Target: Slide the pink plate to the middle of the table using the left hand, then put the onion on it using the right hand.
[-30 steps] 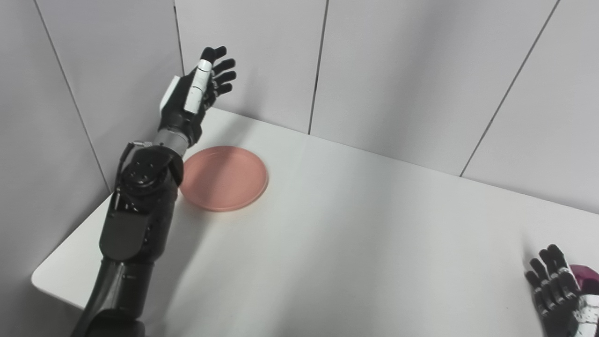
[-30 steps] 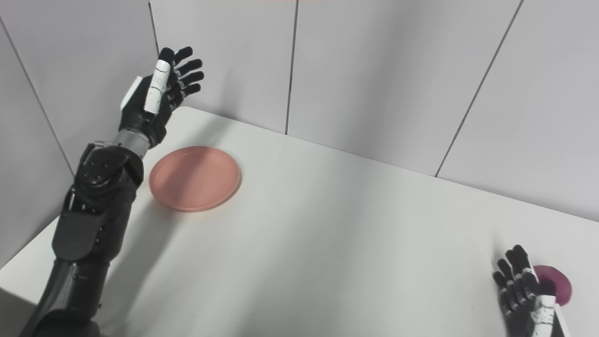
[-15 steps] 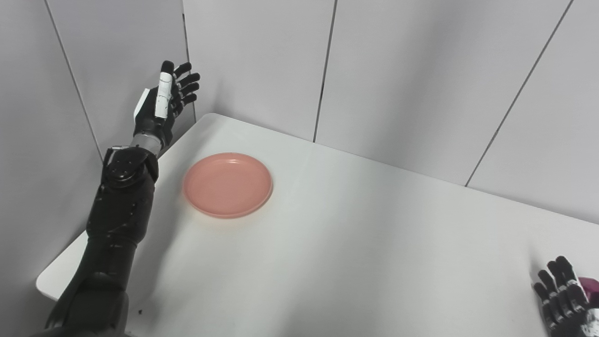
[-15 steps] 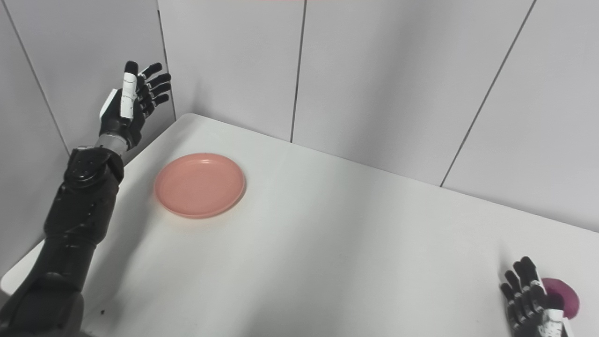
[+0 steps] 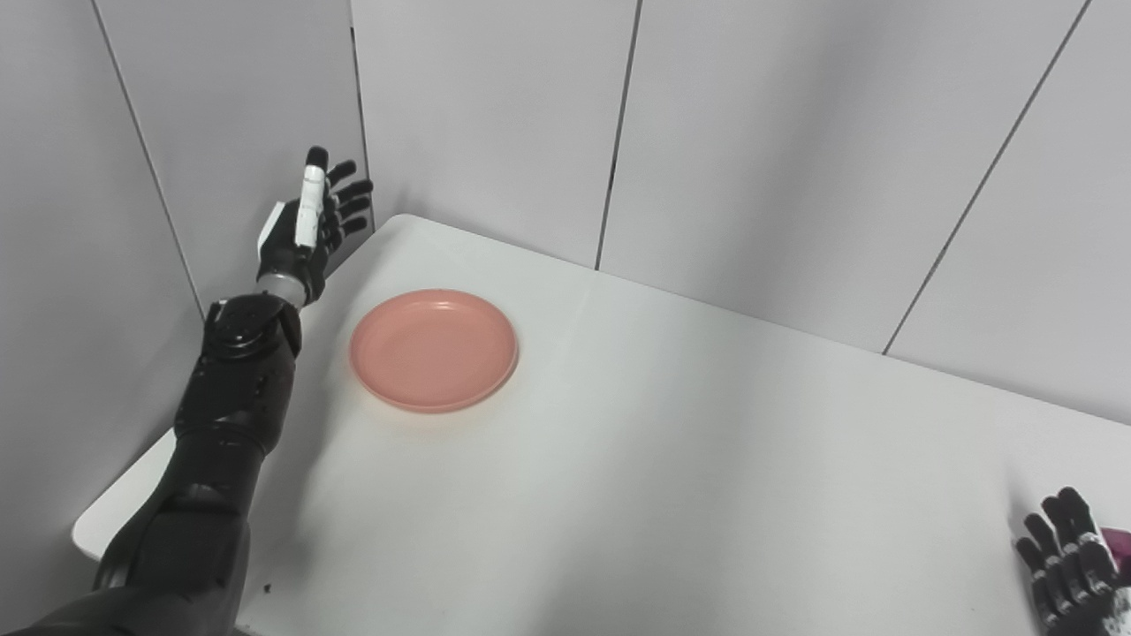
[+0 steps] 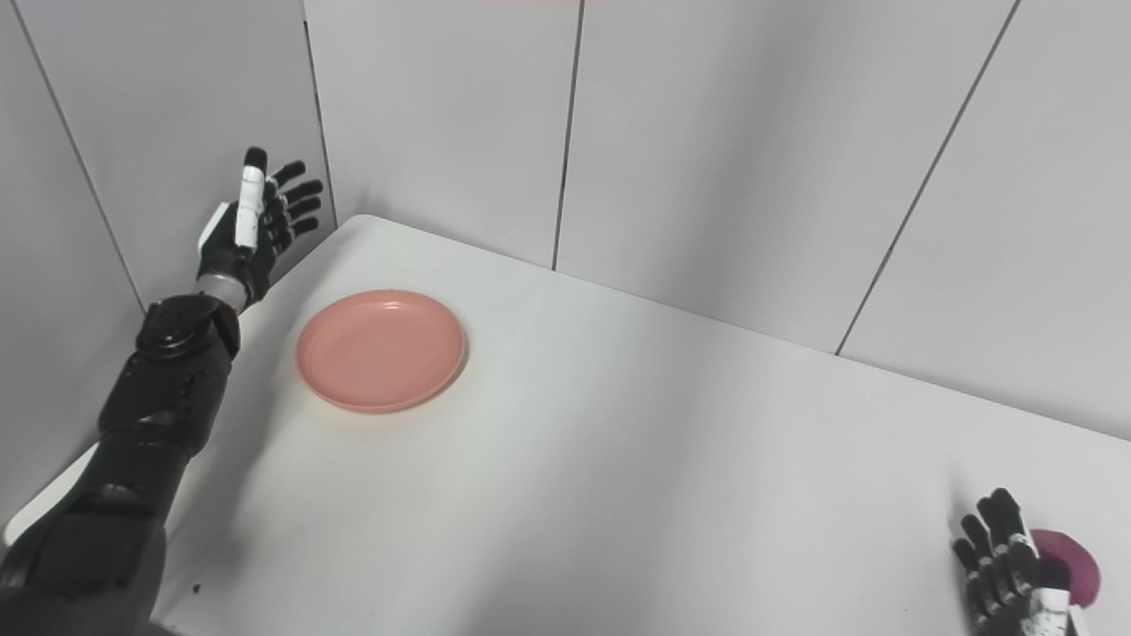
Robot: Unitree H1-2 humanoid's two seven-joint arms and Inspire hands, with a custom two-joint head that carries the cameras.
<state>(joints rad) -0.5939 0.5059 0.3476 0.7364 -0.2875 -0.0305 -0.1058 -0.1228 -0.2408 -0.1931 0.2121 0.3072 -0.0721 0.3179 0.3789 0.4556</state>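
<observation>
The left hand [image 5: 305, 231] is raised beside the table's left edge, fingers spread, holding nothing. The right hand [image 6: 1003, 565] also has its fingers apart, just beside the purple onion [image 6: 1076, 570], not gripping it. The white table [image 5: 671, 459] stands against grey wall panels [image 5: 760, 132]. The pink plate [image 5: 433, 349] lies empty near the far-left corner.

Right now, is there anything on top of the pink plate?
No. The pink plate is bare, and neither hand touches it. The purple onion lies far off by the right hand, partly hidden behind it. What is under the plate cannot be seen.
</observation>
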